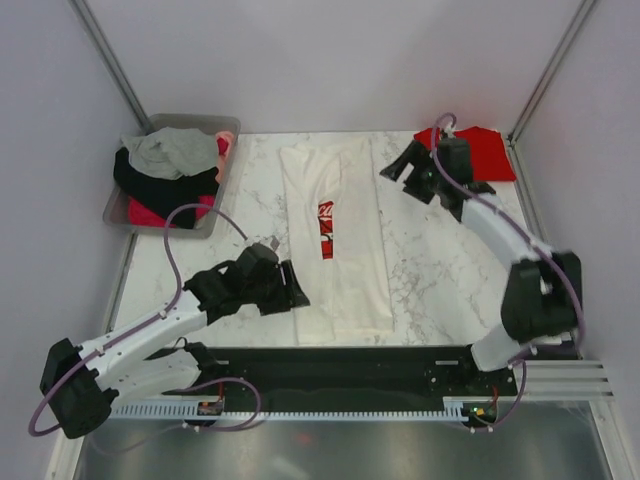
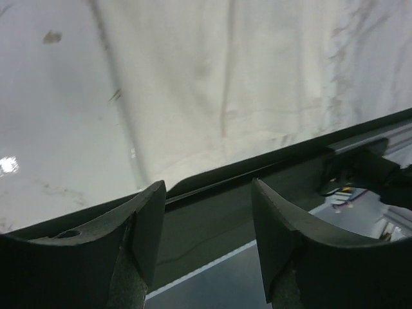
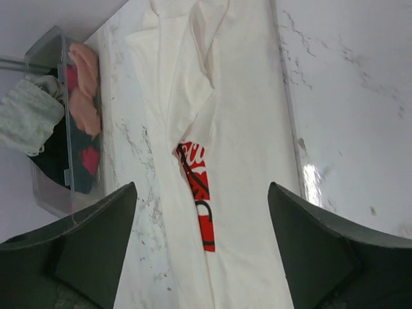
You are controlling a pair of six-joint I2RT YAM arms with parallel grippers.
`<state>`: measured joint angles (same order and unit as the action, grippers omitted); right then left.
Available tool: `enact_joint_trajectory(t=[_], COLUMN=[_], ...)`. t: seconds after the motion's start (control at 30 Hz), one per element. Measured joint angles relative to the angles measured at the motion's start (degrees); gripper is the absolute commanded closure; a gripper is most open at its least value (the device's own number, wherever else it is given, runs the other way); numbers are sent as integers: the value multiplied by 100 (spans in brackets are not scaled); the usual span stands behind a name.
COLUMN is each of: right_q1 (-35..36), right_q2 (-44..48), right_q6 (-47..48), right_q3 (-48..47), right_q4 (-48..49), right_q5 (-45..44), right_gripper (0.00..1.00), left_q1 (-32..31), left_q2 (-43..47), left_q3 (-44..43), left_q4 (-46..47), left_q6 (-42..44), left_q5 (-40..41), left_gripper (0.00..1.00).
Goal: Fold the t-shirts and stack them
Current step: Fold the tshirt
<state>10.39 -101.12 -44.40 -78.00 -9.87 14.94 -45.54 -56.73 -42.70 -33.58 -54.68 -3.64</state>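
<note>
Item one, upper left of the top view: a grey bin (image 1: 118, 212) at the bench's far left corner, heaped with loose garments (image 1: 170, 165) in grey, black, pink and red. Item two, lower left of centre: your left fingers (image 1: 296, 288), reaching in from the lower left and ending at the lower left edge of the cream-white t-shirt (image 1: 345, 275). The left wrist view shows them parted with nothing between them, and only the near rim of the bench and pale cloth lie beyond. You cannot tell whether they touch the cloth. Item three, centre of the frame: the cream-white t-shirt, laid flat on the marble-patterned bench (image 1: 440, 270) as a long narrow strip running from upper centre down to the near edge. Its sides are folded inward, and part of the red print (image 1: 326, 230) shows along the inner fold line at about mid-length. Item four, upper right of centre: your right fingers (image 1: 402, 163), spread wide and holding nothing, just right of the cream-white t-shirt's upper end. The right wrist view looks between them onto the folded shirt and the bin. Item five, upper right corner: the red t-shirt (image 1: 492, 150), lying flat on the bench's far right corner and partly hidden behind the right arm.
</note>
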Motion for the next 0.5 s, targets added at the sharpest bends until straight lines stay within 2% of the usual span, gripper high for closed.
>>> enact_joint_trajectory(t=[0.1,0.13,0.17,0.3,0.37,0.5], right_q1=[411,643,920,2039,2455,2839], right_q2=[2236,2791,3298,4430,4826,5431], right_q6=[103,98,42,-522,-820,-1207], right_q3=[1943,2555,3156,5198,5794,5939], right_q4=[-72,-72,-142,-625,-1047,-1102], right_q5=[-623,-741,-804,-1139,-1298,-1620], right_gripper=[17,23,24,28,30,34], left_q1=[-125,-168,-229,-487,-575,-763], left_q2=[157,170,173,173,170,74], left_q3=[737,929,1069,1327,1421,1731], left_q4=[-146,-166,-192,-140,0,354], left_q6=[-133,-184,-243,-435,-538,-763], left_q5=[81,92,114,175,192,216], left_gripper=[40,41,41,41,41,43])
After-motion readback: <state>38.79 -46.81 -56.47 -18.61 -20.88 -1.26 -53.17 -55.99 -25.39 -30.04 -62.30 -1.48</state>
